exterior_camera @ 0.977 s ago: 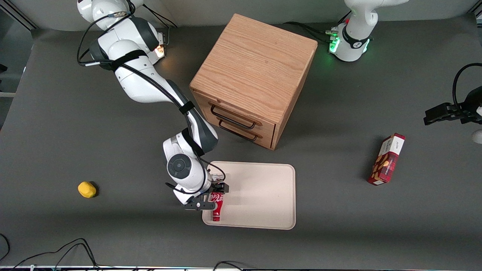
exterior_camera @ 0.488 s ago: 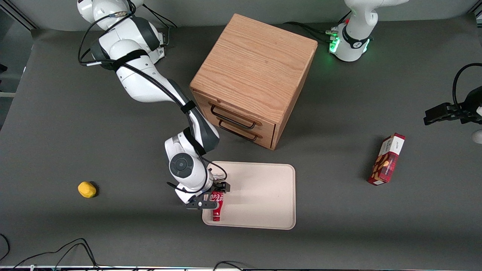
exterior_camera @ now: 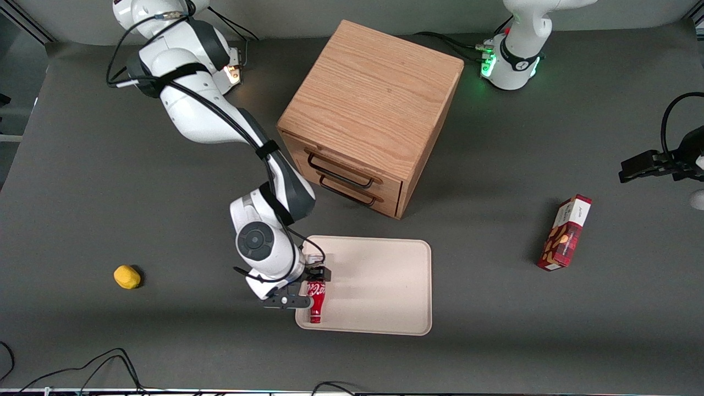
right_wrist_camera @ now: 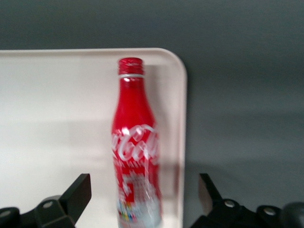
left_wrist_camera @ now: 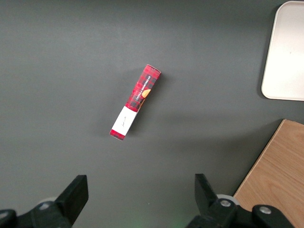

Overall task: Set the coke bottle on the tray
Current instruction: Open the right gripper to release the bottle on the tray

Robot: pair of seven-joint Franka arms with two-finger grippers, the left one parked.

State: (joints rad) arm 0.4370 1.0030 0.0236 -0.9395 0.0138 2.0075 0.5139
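Grey bench (exterior_camera: pixel 110 181) carries the tray (exterior_camera: pixel 385 286); the bottle (exterior_camera: pixel 315 302) lies on it by the rim nearest the working arm. Pincer (exterior_camera: pixel 309 286), spread, hovers above it; I'd lift straight up, touching nothing.

Front view: high camera looking steeply down on the whole dark grey tabletop (exterior_camera: pixel 82 181).

Right wrist view: close, low over the flat cream tray with rounded corners (right_wrist_camera: pixel 57 109), past the spread black gripper (right_wrist_camera: pixel 142 202) at the slim red coke bottle (right_wrist_camera: pixel 134 147); shares that tray corner with front.

Left wrist view: looks straight down from higher; shares the red rectangular snack box (left_wrist_camera: pixel 136 102) and wooden drawer cabinet (left_wrist_camera: pixel 275 175).
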